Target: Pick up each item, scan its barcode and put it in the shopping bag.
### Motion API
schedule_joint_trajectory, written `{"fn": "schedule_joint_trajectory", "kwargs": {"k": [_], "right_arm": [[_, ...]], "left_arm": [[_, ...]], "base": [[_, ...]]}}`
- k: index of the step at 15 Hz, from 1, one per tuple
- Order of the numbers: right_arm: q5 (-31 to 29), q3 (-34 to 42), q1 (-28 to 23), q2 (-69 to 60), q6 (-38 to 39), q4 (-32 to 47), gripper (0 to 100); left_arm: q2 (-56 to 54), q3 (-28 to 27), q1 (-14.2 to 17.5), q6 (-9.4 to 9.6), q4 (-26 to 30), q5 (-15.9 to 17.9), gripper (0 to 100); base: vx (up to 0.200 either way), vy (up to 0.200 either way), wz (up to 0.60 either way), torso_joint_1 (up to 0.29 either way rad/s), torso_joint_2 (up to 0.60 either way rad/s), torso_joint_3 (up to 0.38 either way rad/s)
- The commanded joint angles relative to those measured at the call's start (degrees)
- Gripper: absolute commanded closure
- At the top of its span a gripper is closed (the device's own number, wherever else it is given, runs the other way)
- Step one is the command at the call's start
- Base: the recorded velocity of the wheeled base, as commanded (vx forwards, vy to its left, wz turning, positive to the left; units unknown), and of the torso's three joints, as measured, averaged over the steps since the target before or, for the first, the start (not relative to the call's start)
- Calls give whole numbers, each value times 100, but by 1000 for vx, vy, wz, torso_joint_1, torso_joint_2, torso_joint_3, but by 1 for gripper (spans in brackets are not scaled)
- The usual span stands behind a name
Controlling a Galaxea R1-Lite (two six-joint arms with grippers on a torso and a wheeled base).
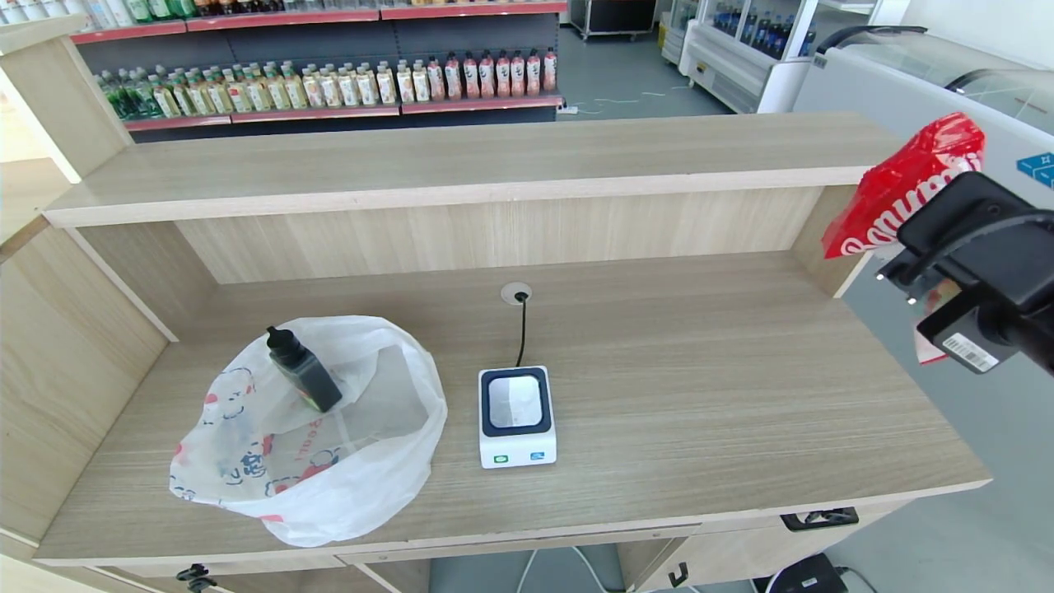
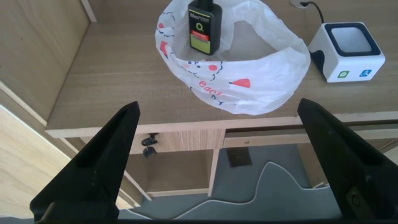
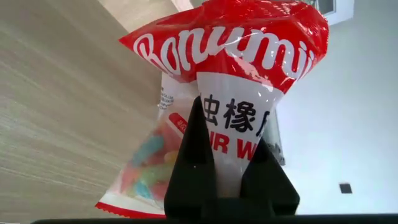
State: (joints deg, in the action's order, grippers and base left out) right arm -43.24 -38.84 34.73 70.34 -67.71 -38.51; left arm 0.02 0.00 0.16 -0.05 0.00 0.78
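My right gripper (image 3: 229, 155) is shut on a red and white candy bag (image 3: 230, 56), its two black fingers pinching the middle of the pack. In the head view the candy bag (image 1: 906, 185) hangs high, past the counter's right end. A white shopping bag (image 1: 313, 436) lies open on the counter's left, with a dark bottle (image 1: 303, 371) standing in it. The white barcode scanner (image 1: 516, 416) sits at mid-counter, window up. My left gripper (image 2: 217, 168) is open, low in front of the counter's front edge, facing the shopping bag (image 2: 249, 81) and the bottle (image 2: 204, 25).
The wooden counter (image 1: 700, 387) has a raised back ledge and side walls. The scanner's cable (image 1: 521, 329) runs back to a grommet hole. A freezer (image 1: 906, 74) stands to the right, and shelves of bottles (image 1: 329, 82) stand behind.
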Motion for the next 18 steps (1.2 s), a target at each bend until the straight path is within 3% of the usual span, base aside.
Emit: {"fn": "schedule_joint_trajectory", "kwargs": {"k": [1,4,9,12,13,15,16,18], "right_arm": [[123,-71,-291,-12,-67,133,100],[307,-308,-415,-73,100,775,100],[597,-1310,-432,911,2508,1197,100],[1098,-2014,-599,964,3932,2374,100],[1889,-2330,-1030,815,4459,3201,100],[3173,-2558,-2076,577,4521,4422,100],[3647,-2567,-2348,489,4749,4765,100],[4245,-2550,-2550,516,5663,4475,100]], "left_arm": [[-2,0,2,-4,0,1,0],[-2,0,2,-4,0,1,0],[-2,0,2,5,0,1,0],[-2,0,2,5,0,1,0],[-2,0,2,5,0,1,0],[-2,0,2,5,0,1,0],[-2,0,2,-4,0,1,0],[-2,0,2,-4,0,1,0]], "base": [[0,0,0,0,0,0],[0,0,0,0,0,0],[0,0,0,0,0,0],[0,0,0,0,0,0],[0,0,0,0,0,0],[0,0,0,0,0,0],[0,0,0,0,0,0],[0,0,0,0,0,0]]}}
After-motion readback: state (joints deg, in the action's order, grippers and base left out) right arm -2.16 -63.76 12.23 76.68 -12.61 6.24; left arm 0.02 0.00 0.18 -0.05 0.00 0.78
